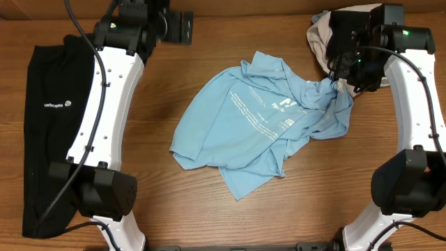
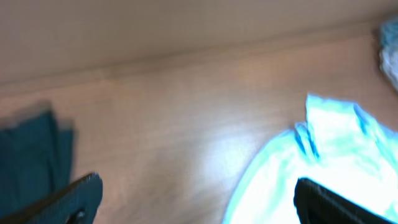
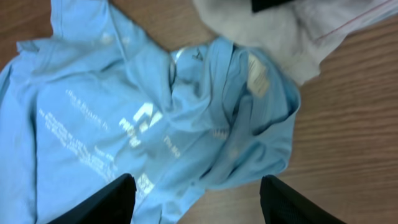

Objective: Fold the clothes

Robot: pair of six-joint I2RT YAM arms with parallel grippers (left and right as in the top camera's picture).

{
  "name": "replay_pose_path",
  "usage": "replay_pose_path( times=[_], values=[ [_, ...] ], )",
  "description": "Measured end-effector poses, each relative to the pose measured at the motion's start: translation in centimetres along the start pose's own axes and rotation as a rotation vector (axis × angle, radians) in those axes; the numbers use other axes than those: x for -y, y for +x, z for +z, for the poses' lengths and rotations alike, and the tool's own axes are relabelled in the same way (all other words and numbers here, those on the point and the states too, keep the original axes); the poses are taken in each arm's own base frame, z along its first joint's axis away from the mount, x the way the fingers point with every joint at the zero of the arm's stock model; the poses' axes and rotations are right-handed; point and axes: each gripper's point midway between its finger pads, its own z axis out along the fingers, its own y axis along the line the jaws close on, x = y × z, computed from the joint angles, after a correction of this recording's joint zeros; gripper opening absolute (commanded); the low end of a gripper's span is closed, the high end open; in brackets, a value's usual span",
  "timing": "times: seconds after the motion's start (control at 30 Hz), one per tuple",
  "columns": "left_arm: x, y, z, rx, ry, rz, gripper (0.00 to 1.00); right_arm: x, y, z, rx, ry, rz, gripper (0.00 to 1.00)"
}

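The light blue T-shirt point(image 1: 261, 125) lies crumpled in the middle of the table, white lettering up, with its right side bunched. My right gripper point(image 1: 339, 75) hovers over that bunch. In the right wrist view its fingers point(image 3: 106, 202) stand wide apart above the shirt point(image 3: 124, 106), open and holding nothing. The long black garment point(image 1: 45, 125) with a small white logo lies along the left edge. My left gripper point(image 1: 185, 29) is at the back of the table, left of the shirt. Its view is blurred, showing open fingers point(image 2: 74, 199) over bare wood, with the shirt point(image 2: 323, 149) to the right.
A beige-white cloth point(image 1: 320, 38) is heaped at the back right, touching the shirt's bunched side, and it also shows in the right wrist view point(image 3: 267, 28). Both arm bases point(image 1: 104, 195) stand at the front of the wooden table point(image 1: 174, 202).
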Motion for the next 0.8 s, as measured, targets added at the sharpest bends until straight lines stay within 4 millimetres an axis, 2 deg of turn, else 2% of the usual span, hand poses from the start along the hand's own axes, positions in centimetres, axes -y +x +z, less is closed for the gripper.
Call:
replay_pose_path(
  times=[0.07, 0.23, 0.27, 0.4, 0.63, 0.67, 0.73, 0.8],
  values=[
    [0.8, 4.0, -0.5, -0.165, 0.046, -0.011, 1.00, -0.2, 0.6, 0.0, -0.027, -0.013, -0.003, 0.70],
    [1.8, 11.6, -1.8, -0.467, 0.091, -0.025, 0.97, -0.6, 1.4, -0.1, -0.061, -0.041, -0.013, 0.73],
    [1.6, 13.0, -1.7, -0.513, 0.083, -0.026, 0.93, -0.7, 1.5, -0.1, -0.062, -0.043, -0.014, 0.74],
    [1.3, 18.4, 0.0, -0.665, 0.059, -0.043, 0.93, -0.9, 1.5, -0.1, -0.064, -0.054, -0.020, 0.75],
    [1.4, 25.0, 3.8, -0.742, 0.059, -0.079, 0.89, -0.9, 1.5, -0.1, -0.064, -0.058, -0.024, 0.77],
    [1.4, 25.8, 4.2, -0.749, 0.060, -0.083, 0.85, -0.9, 1.5, -0.1, -0.065, -0.058, -0.024, 0.78],
    [1.4, 27.0, 5.1, -0.746, 0.064, -0.086, 0.69, -0.9, 1.5, -0.1, -0.064, -0.059, -0.026, 0.78],
    [1.5, 27.7, 5.6, -0.741, 0.068, -0.088, 0.59, -1.0, 1.5, -0.1, -0.065, -0.060, -0.027, 0.78]
  ],
)
